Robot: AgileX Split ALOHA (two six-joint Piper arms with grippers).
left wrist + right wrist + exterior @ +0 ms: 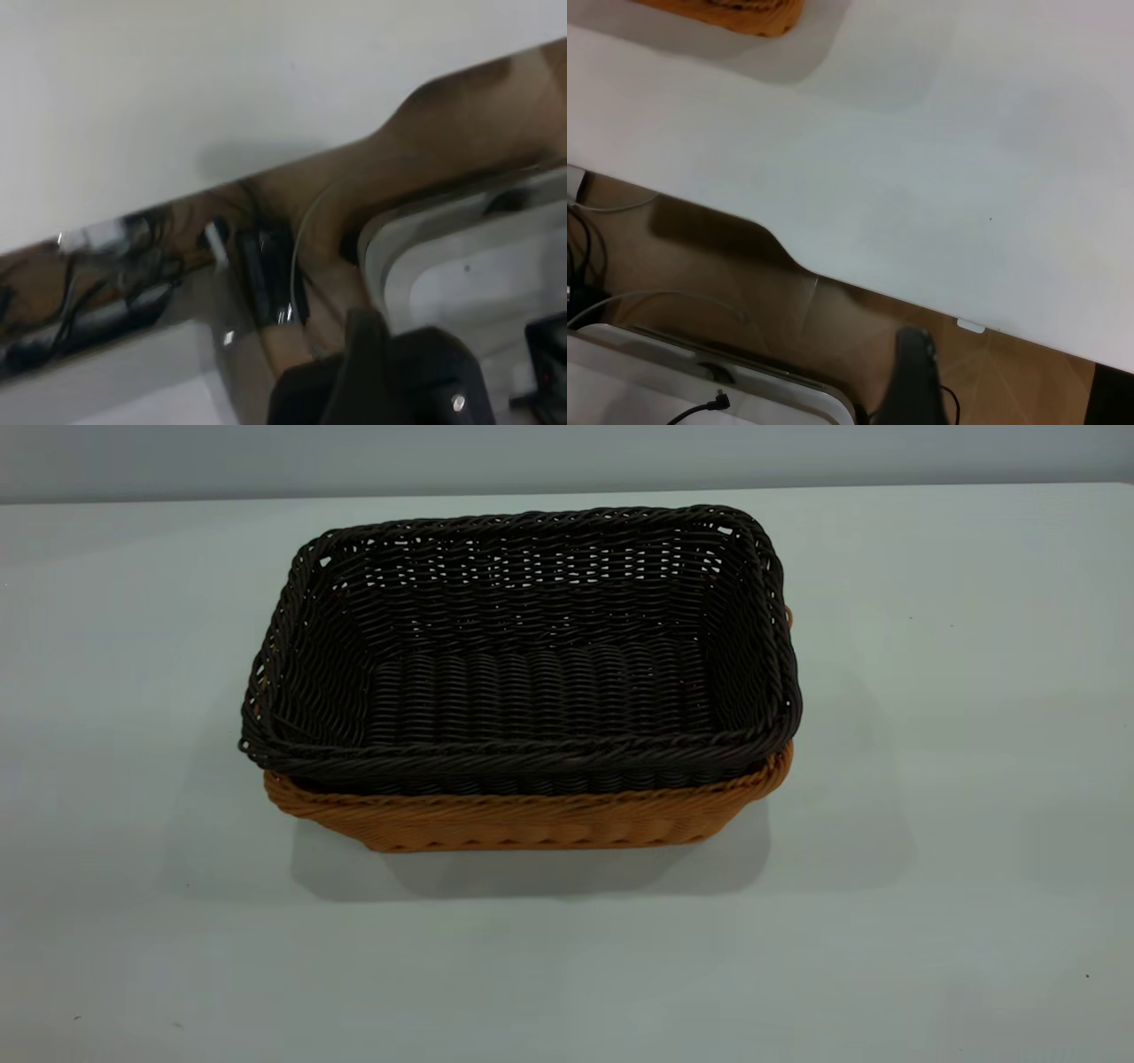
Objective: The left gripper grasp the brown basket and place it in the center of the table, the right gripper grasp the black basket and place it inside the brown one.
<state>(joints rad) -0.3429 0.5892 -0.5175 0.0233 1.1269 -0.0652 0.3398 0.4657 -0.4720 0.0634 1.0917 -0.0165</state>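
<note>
The black basket (532,691) sits nested inside the brown basket (532,824) near the middle of the table (930,868). The black rim stands a little above the brown rim. Neither gripper shows in the exterior view. My left gripper (381,372) is a blurred dark shape in the left wrist view, off the table's edge (221,88) and over the floor. My right gripper (914,376) is also past the table's edge (921,159), away from the baskets. A corner of the brown basket (757,13) shows far off in the right wrist view.
Below the table's edge lie a brown wooden floor (1010,372), several cables and a power strip (106,301), and light grey housings (461,266) (700,390).
</note>
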